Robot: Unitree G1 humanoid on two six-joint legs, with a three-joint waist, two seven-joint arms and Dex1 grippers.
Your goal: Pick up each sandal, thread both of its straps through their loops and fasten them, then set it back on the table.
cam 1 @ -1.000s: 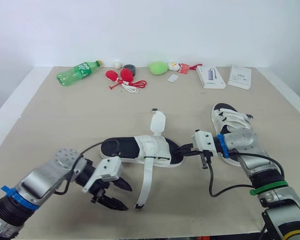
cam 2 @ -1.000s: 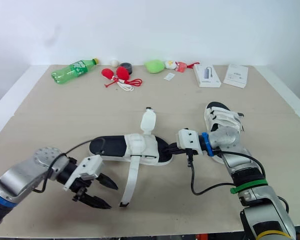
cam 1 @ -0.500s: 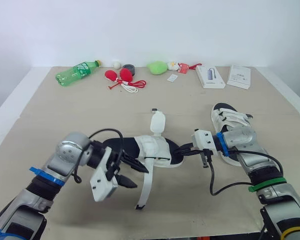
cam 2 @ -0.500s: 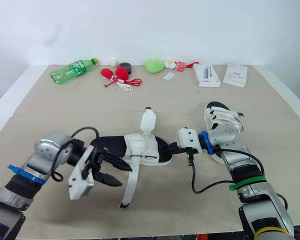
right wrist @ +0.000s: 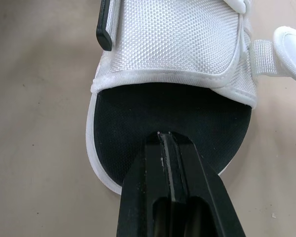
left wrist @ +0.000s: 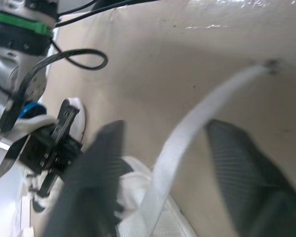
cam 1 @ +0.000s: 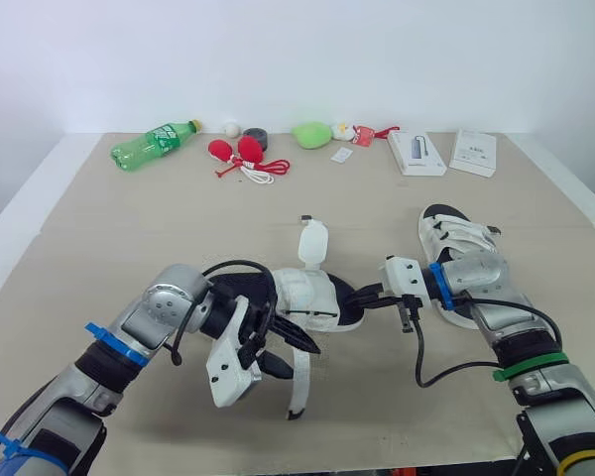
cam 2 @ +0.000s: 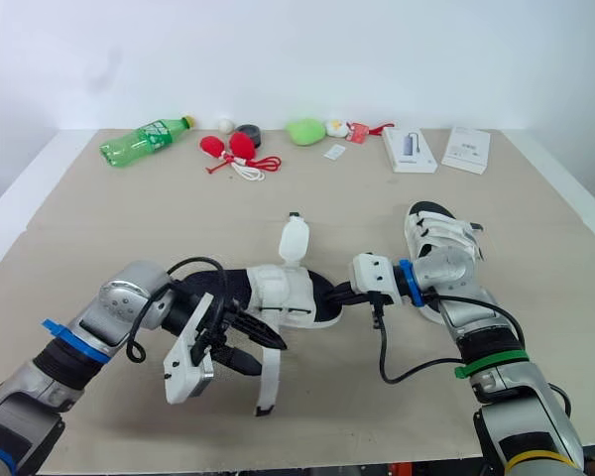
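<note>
Beige table (cam 1: 129, 228) against a white wall: the sandal (cam 1: 307, 293) lies well in from the front edge, midway along. The left gripper (cam 1: 288, 354) is spread astride its loose strap (cam 1: 300, 387). The right gripper (cam 1: 372, 296) is pressed together, tips on the toe insole. Closing off-centre could miss the limp strap, and a tug could drag the sandal loose. The left wrist view shows the strap between the fingers (left wrist: 246, 182), which is unclear from the head.
</note>
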